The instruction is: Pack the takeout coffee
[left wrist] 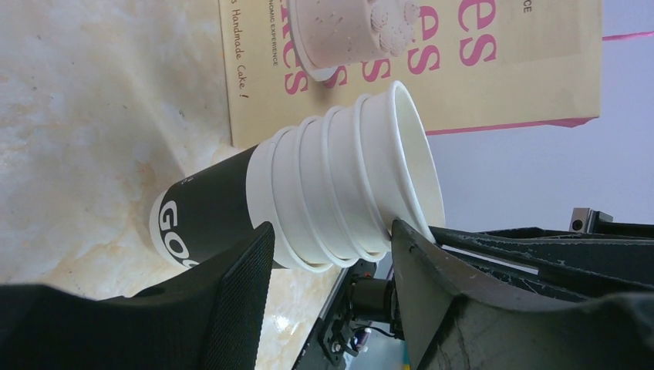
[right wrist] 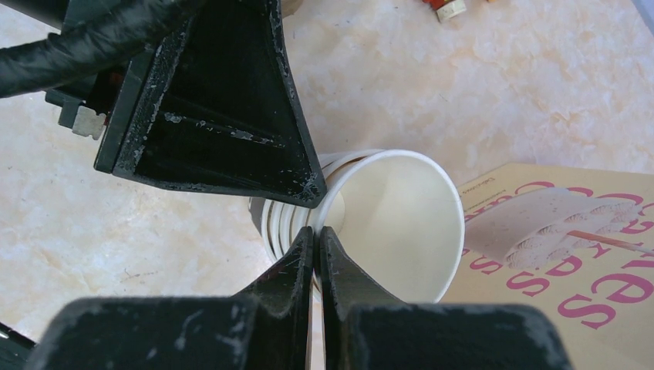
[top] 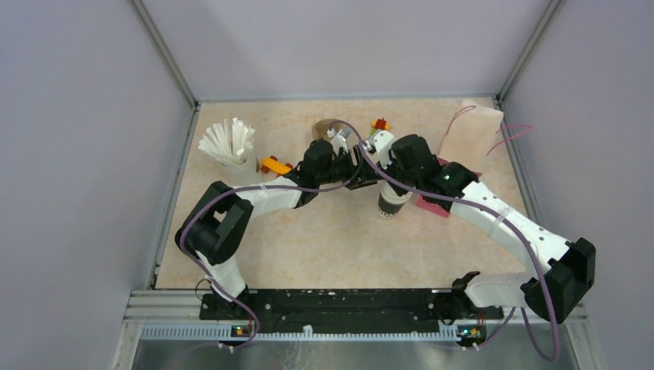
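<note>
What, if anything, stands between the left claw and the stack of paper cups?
Nothing visible does. The left claw is beside the stack of cups, both fingers on the same side, while the right claw pinches the top cup at its rim.

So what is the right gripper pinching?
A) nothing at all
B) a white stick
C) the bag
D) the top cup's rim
D: in the right wrist view, the right gripper has its fingers closed on the rim of the top cup of the stack, with the cup's wall between them.
</note>
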Tool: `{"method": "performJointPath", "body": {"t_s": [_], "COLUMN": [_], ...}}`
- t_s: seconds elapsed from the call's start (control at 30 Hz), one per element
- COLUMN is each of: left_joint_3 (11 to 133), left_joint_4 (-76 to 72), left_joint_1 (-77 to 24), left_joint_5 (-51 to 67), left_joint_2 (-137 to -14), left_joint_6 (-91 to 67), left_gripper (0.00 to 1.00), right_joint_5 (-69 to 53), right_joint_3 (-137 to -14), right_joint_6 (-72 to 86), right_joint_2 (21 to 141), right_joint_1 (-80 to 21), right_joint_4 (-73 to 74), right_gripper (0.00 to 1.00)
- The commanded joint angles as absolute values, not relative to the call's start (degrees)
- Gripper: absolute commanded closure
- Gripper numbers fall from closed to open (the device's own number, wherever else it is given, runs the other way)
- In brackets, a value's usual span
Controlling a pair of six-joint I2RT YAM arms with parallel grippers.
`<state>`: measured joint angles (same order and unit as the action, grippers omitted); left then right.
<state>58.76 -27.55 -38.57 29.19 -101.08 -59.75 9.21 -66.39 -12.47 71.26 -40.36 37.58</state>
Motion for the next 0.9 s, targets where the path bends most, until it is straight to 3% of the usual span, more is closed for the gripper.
{"method": "performJointPath", "body": {"t_s": [0.0, 0.43, 0.87], "left_joint_3": [60.62, 61.95, 60.66], "left_joint_4": [-25.35, -14.99, -17.03], "left_joint_1": [-38.59, -39.11, -39.22], "left_joint_5": [28.57, 26.94, 28.9], "left_joint_2": [-101.9, -101.82, -100.6], "left_joint_6": [-57.61, -52.86, -54.05], "left_gripper": [0.38, 0.36, 0.34], "right_joint_5": [9.23, 13.21, 14.72], "right_joint_3": [-68.92, -71.12, -68.48], "right_joint_6": [-13.33, -14.27, -14.15], "right_joint_2": [71.91, 71.78, 70.4], "right_joint_1": [-40.79, -40.78, -40.78], "right_joint_4": [34.62, 31.06, 29.0], "right_gripper": [1.0, 1.0, 1.0]}}
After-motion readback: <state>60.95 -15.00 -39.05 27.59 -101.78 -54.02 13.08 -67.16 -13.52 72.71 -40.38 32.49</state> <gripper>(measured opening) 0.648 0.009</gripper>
